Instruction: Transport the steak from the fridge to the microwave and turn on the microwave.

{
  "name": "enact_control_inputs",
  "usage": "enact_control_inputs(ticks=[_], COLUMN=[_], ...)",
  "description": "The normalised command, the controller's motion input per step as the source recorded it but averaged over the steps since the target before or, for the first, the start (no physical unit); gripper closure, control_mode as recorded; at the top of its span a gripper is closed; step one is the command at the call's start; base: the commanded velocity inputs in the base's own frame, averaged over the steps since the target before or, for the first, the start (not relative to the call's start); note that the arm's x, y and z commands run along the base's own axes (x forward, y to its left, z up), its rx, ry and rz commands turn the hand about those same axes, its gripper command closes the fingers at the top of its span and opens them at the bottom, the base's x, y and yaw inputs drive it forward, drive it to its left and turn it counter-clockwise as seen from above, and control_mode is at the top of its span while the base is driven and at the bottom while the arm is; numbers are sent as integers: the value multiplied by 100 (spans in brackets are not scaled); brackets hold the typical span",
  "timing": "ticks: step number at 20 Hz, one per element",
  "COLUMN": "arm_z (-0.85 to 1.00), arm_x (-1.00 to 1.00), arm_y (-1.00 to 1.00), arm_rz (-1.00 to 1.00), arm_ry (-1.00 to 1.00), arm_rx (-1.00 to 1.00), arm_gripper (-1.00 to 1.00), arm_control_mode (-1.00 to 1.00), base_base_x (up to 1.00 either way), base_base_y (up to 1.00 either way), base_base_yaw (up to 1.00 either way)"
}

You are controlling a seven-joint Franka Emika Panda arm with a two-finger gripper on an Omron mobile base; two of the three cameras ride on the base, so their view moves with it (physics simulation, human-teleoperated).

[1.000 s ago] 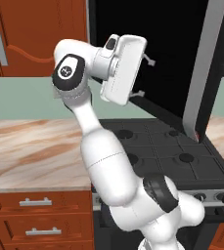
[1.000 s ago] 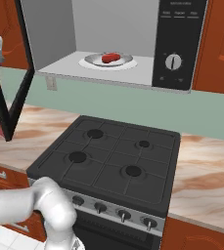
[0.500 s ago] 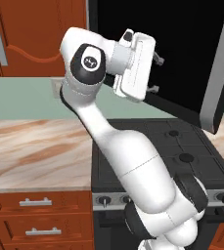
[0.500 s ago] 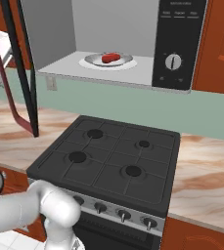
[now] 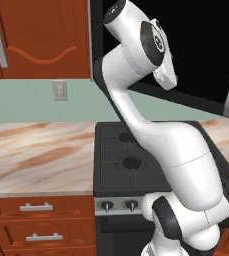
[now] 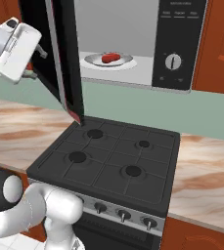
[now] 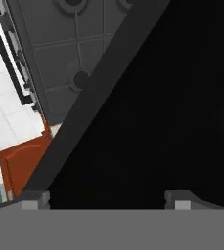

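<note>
The steak (image 6: pixel 110 58) lies on the round plate (image 6: pixel 93 61) inside the microwave (image 6: pixel 179 44), whose dark glass door (image 6: pixel 59 53) stands swung out over the black stove (image 6: pixel 111 158). The end effector (image 6: pixel 39 62) sits just in front of that door's outer face, fingers (image 7: pixel 179 199) spread wide, gripping nothing. The marbled counter (image 6: pixel 209 183) flanks the stove.

Microwave (image 6: pixel 147 44): top cut by the upper edge of the right base view; panel lettering above the dial too small to read. Its open door (image 6: pixel 59 53) stands at a slant there, glass face partly seen, top cropped.

Gripper (image 6: pixel 39 62): fingers tiny against the door; contact and gap cannot be told. In the hand view only the fingertips (image 7: pixel 35 199) show.

Stove (image 5: pixel 131 160): right half hidden behind the arm in the left base view.
</note>
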Motion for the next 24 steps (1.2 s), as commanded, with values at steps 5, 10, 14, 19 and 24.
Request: enact_control_inputs(ticks=[5, 10, 14, 19, 24], arm_z=[-20, -17, -11, -1, 0], arm_x=[99, 96, 99, 97, 84], arm_y=[-56, -34, -18, -7, 0], arm_rz=[48, 43, 37, 31, 26], arm_ry=[4, 1, 0, 0, -1], arm_rx=[19, 13, 9, 9, 7], arm_gripper=[-100, -100, -100, -100, -100], arm_control_mode=[-100, -100, -100, -100, -100], base_base_x=[0, 0, 0, 0, 0], base_base_y=[0, 0, 0, 0, 0], base_base_yaw=[0, 0, 0, 0, 0])
